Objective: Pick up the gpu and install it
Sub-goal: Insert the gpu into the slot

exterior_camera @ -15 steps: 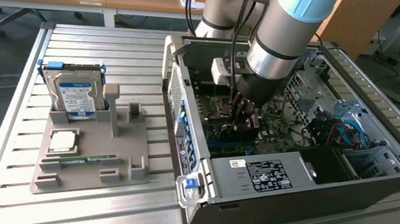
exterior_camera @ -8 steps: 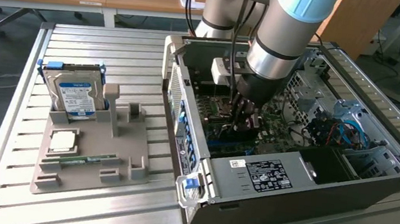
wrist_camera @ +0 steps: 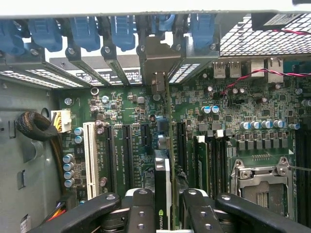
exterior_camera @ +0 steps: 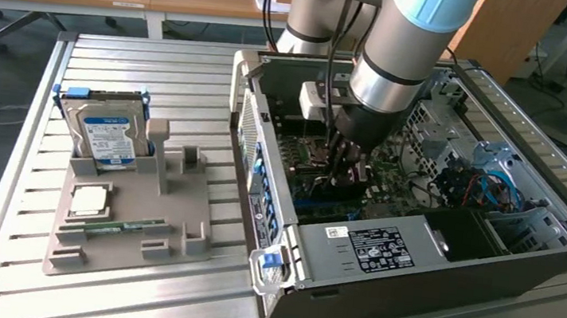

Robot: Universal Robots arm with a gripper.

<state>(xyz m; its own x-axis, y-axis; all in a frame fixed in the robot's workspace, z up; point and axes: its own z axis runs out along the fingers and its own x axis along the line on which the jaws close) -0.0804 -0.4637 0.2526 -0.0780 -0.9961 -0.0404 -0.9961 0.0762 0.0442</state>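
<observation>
Jaws clamp the gpu edge-on inside the case, above the motherboard slots, bracket toward twelve o'clock at the rear openings. Risk: slight misalignment would jam the card's edge beside the slot.

A: What does the arm look like?
B: Thick silver-grey tube segments, with a pale blue cap at the joint and a black band low on the forearm. Black cables run down beside it.
A: And the wrist?
B: A white block sits beside the dark cylinder that carries the tool.
A: The tool itself?
B: Black, glossy linkage bars with round silver pivot screws; its fingers are black too.
</observation>
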